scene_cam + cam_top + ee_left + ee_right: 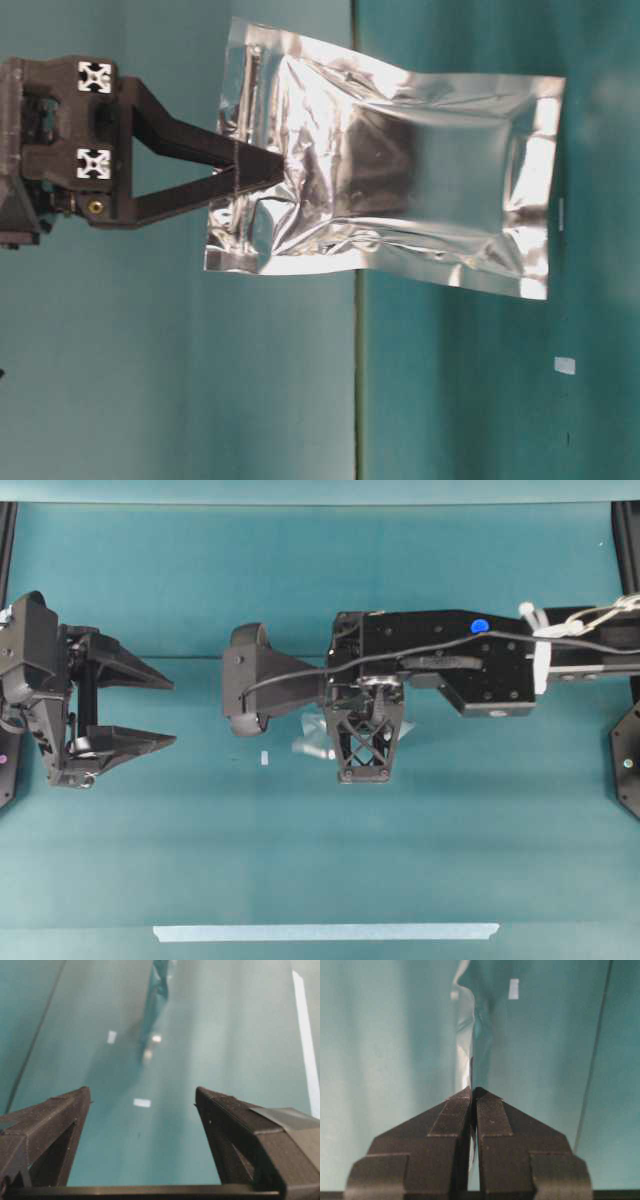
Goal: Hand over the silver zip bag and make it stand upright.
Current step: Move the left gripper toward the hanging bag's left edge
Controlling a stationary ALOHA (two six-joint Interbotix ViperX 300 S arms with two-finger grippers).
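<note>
The silver zip bag (420, 190), a crinkled foil pouch with flat sealed edges, hangs from my right gripper (268, 170), which is shut on one short edge. From overhead, only slivers of the bag (312, 743) show beneath the right gripper (365, 772) at mid-table. The right wrist view sees the bag (469, 1035) edge-on, running away from the shut right gripper (473, 1091). My left gripper (168, 708) is open at the far left, well apart from the bag. In its wrist view the bag (159, 987) is a thin strip far ahead of the open left gripper (142, 1091).
A small white tape scrap (265, 758) lies on the teal table just left of the bag, and it shows ahead of the left fingers as the scrap (142, 1103). A long pale tape strip (325, 932) runs along the front edge.
</note>
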